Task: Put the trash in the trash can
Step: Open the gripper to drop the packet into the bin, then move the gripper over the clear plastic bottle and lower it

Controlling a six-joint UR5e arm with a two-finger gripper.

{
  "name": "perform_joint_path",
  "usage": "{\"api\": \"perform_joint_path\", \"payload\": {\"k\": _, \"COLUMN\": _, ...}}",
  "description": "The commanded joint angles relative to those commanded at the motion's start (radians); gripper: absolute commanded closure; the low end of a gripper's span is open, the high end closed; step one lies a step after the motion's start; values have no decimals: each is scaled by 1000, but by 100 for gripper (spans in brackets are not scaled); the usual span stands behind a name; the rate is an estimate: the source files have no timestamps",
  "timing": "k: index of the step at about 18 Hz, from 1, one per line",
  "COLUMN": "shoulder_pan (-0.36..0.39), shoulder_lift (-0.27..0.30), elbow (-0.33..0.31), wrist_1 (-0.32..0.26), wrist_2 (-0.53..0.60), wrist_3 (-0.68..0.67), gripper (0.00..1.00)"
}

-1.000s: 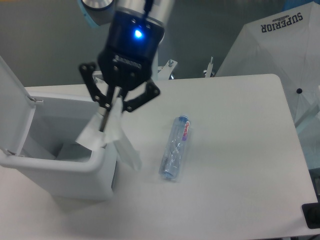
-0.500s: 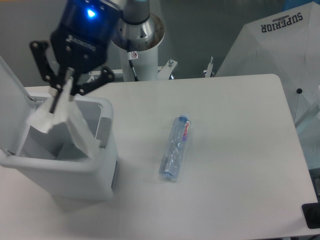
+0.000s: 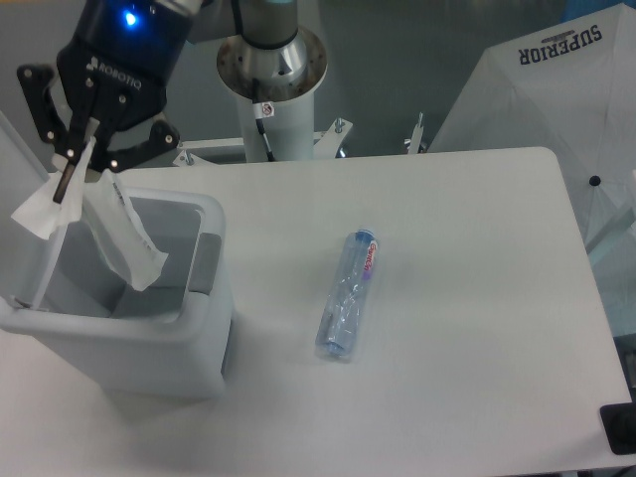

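The gripper (image 3: 72, 177) pinches the crinkly white packet (image 3: 119, 234) above the white rectangular bin (image 3: 204, 298). The crushed clear bottle (image 3: 350, 295) lies at the bin's 3 o'clock.

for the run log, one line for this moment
gripper: shut on packet | packet: over trash can | bottle: on table

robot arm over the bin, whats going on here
The arm's claw is shut on a crinkly white packet, which hangs over the open white trash can. The packet's lower end dips below the rim, but it is not yet let go. A crushed clear bottle with a red label lies on the white table, to the right of the can, untouched.
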Motion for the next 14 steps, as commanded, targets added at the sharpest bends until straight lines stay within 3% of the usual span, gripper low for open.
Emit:
{"api": "perform_joint_path", "payload": {"k": 3, "shoulder_pan": 0, "shoulder_lift": 0, "elbow": -8, "wrist_1": -2, "wrist_2": 0, "wrist_3": 2, "gripper": 56}}
{"api": "perform_joint_path", "payload": {"k": 5, "shoulder_pan": 0, "shoulder_lift": 0, "elbow": -20, "wrist_1": 0, "wrist_2": 5, "wrist_3": 8, "gripper": 20}}
{"api": "perform_joint_path", "payload": {"k": 7, "shoulder_pan": 2, "shoulder_lift": 0, "elbow": -23, "wrist_1": 0, "wrist_2": 8, "wrist_3": 11, "gripper": 6}}
{"api": "perform_joint_path", "payload": {"k": 8, "shoulder_pan": 2, "shoulder_lift": 1, "elbow": -23, "wrist_1": 0, "wrist_2": 9, "wrist_3": 11, "gripper": 0}}
{"api": "perform_joint_path", "payload": {"k": 14, "shoulder_pan": 47, "shoulder_lift": -3, "elbow": -9, "wrist_1": 3, "wrist_2": 9, "wrist_3": 11, "gripper": 0}}
